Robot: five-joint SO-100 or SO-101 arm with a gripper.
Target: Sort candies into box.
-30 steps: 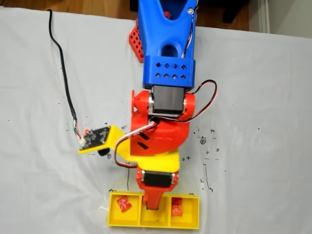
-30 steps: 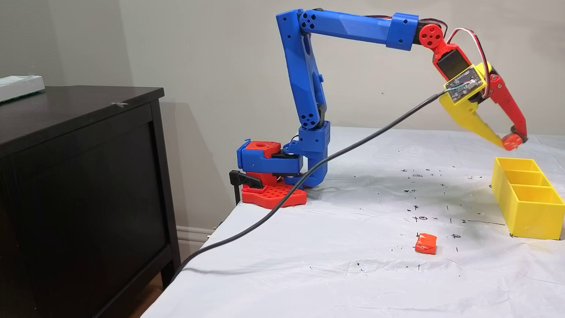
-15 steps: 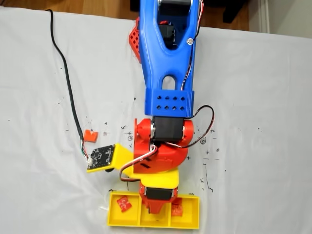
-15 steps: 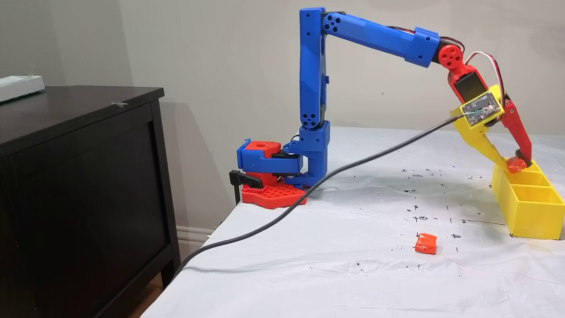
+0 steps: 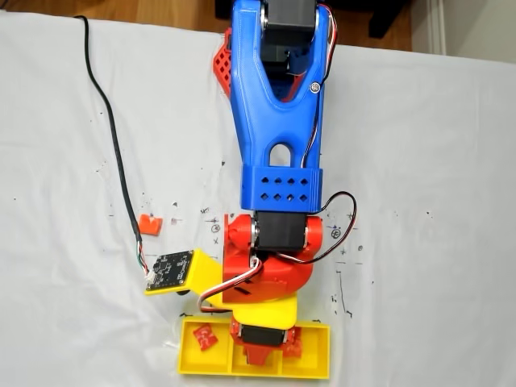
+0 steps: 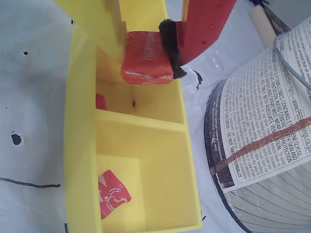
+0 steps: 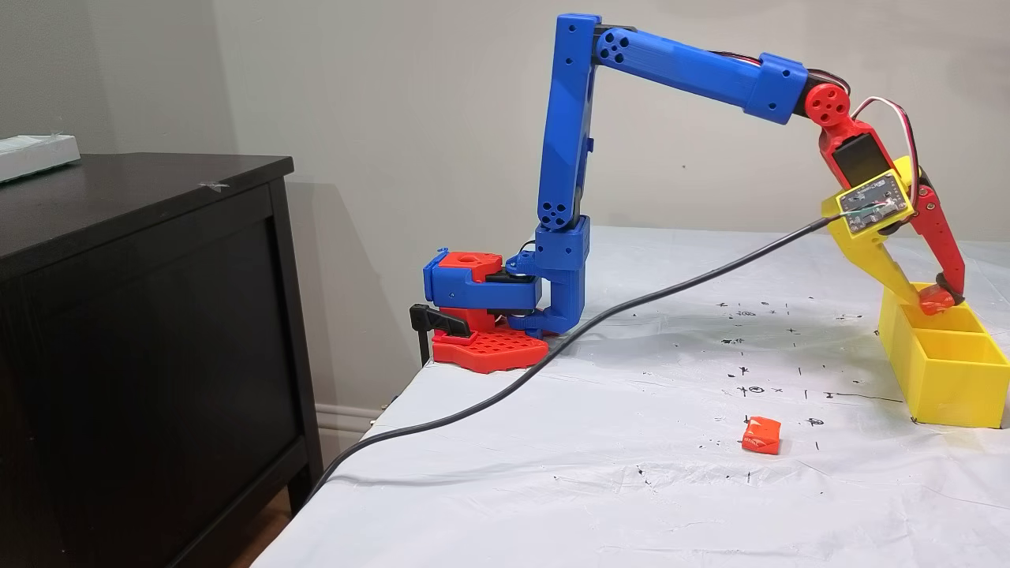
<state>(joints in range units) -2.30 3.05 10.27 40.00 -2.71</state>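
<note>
My gripper (image 6: 148, 51) is shut on an orange candy (image 6: 146, 60), pinched between the yellow finger and the red finger's black pad. It hangs at rim height over the middle compartment of the yellow box (image 6: 80, 145). The side view shows the gripper (image 7: 937, 300) dipping into the box (image 7: 947, 379). From above, the gripper (image 5: 258, 353) covers the box's (image 5: 187, 367) middle compartment. A red candy (image 5: 205, 339) lies in the left one and another red candy (image 5: 293, 345) in the right one. A loose orange candy (image 5: 148, 224) (image 7: 761, 435) lies on the cloth.
The black cable (image 5: 113, 153) runs across the white marked cloth to the camera board (image 5: 169, 270). A round object wrapped in printed paper (image 6: 262, 136) stands right beside the box. A dark cabinet (image 7: 142, 331) stands left of the table, and the arm's base (image 7: 485, 315) sits at the table's back.
The arm has stretched outward and lowered. The held orange candy went from above the box down to the rim of the middle compartment. The gripper stayed shut.
</note>
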